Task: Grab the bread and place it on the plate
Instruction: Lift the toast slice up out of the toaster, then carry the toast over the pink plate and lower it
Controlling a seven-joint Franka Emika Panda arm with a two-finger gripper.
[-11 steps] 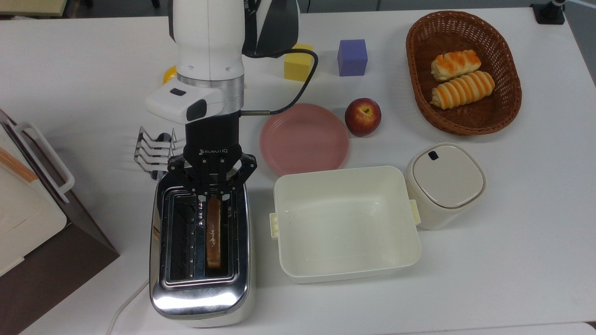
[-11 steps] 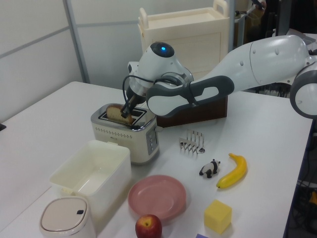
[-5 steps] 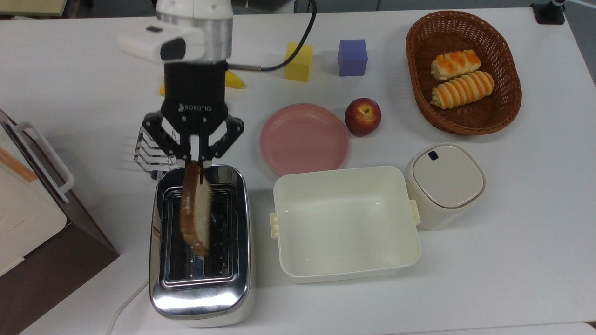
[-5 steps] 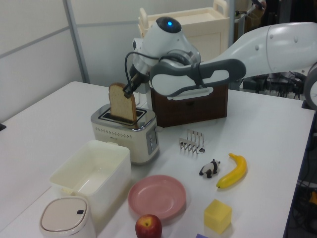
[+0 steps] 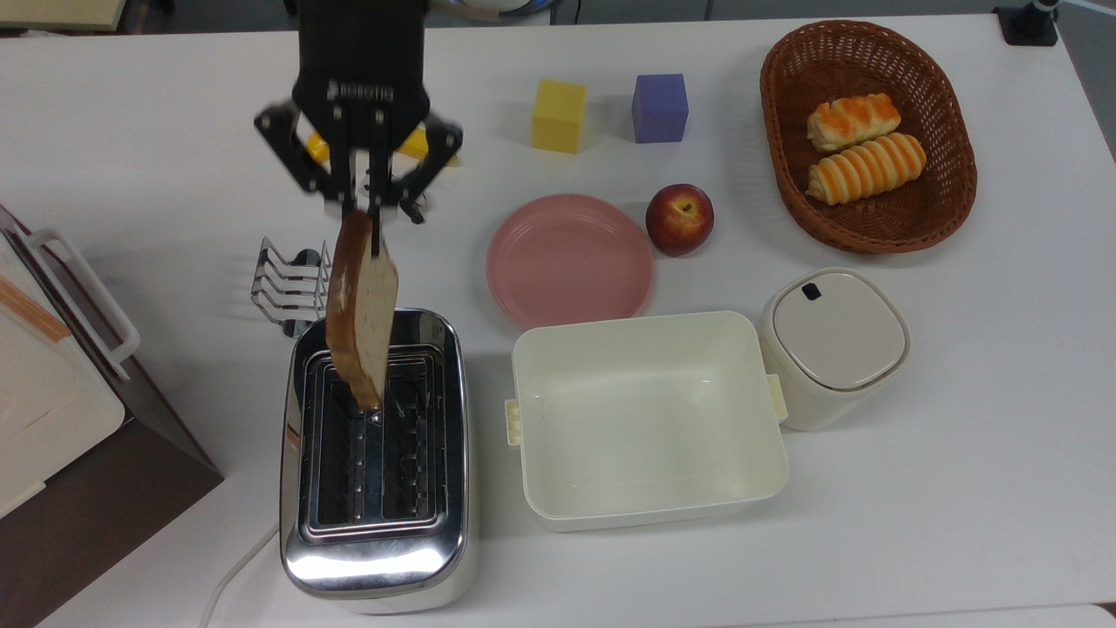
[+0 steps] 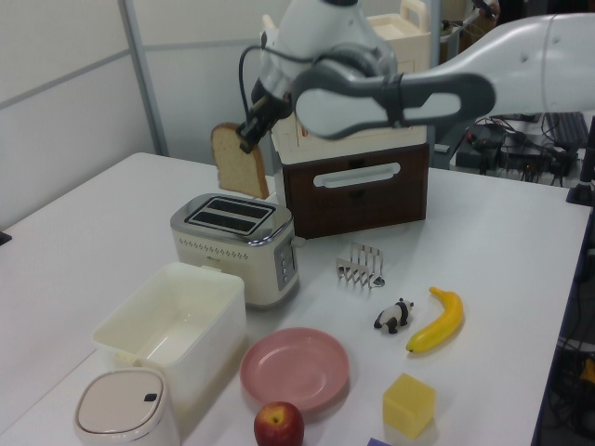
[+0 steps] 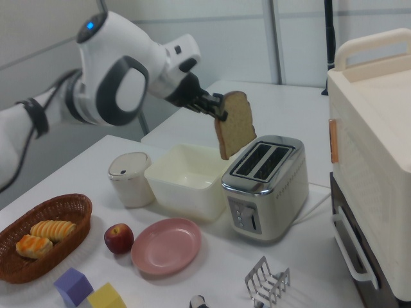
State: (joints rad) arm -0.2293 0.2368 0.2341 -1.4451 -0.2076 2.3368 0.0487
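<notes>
Lifted clear of toaster (image 5: 377, 453): bread (image 5: 360, 307) | fingers (image 5: 377, 228) grasping it (by the crust) | white table (image 5: 959, 436)

I see a white table (image 5: 959, 436) carrying a chrome toaster (image 5: 375, 515), a cream rectangular tub (image 5: 645, 419), a lidded cream canister (image 5: 833, 344), the pink plate (image 5: 568, 260), an apple (image 5: 679, 218), a wicker basket (image 5: 863, 52), a yellow cube (image 5: 558, 115) and a purple cube (image 5: 660, 107). A wire toast rack (image 5: 288, 283), a banana (image 6: 441, 321) and what looks like a small panda figure (image 6: 394, 315) also rest on it. A brown-and-cream cabinet (image 5: 52, 419) stands at the top view's left edge.
</notes>
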